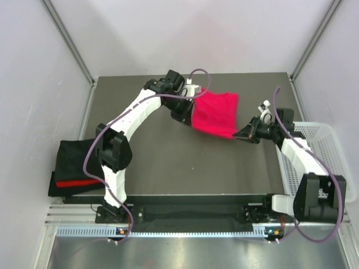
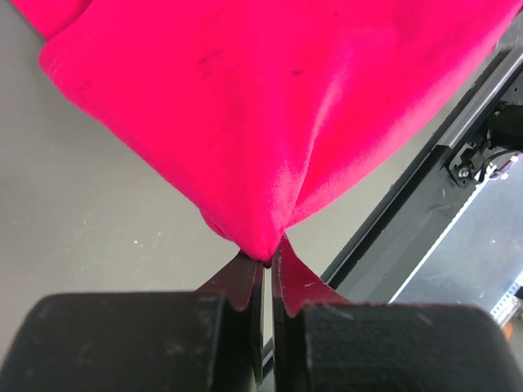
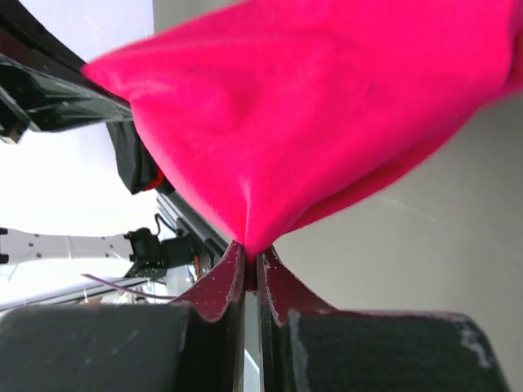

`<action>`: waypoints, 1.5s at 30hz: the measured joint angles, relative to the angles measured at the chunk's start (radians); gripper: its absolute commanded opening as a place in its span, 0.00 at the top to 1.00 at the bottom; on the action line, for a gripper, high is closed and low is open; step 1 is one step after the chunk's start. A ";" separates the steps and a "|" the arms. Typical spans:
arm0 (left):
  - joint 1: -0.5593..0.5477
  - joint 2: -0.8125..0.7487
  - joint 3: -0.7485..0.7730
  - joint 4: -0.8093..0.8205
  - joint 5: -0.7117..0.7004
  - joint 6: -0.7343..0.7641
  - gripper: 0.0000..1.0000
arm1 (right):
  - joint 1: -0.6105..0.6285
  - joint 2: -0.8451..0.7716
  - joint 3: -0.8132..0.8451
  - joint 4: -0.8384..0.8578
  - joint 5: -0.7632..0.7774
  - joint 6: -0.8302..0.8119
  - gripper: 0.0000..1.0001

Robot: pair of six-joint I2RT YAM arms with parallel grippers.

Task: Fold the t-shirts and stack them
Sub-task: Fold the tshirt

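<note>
A bright magenta-red t-shirt [image 1: 216,114] is stretched between both arms above the middle-back of the table. My left gripper [image 1: 188,115] is shut on its left corner; in the left wrist view the cloth [image 2: 270,106] bunches into the shut tips of my left gripper [image 2: 268,260]. Shut on the right corner is my right gripper [image 1: 238,135], and the shirt [image 3: 327,114] fans out from the tips of my right gripper [image 3: 252,263]. A pile of folded t-shirts [image 1: 73,165], black with a red one showing at its edge, lies at the table's left edge.
A white mesh basket [image 1: 328,157] stands off the table's right side beside the right arm. The dark table [image 1: 185,165] is bounded by white walls at the back and sides, and a metal rail runs along the near edge.
</note>
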 measured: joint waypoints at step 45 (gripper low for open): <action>0.248 0.393 0.198 0.704 -0.158 -0.175 0.19 | -0.080 0.888 0.606 0.919 -0.229 0.373 0.00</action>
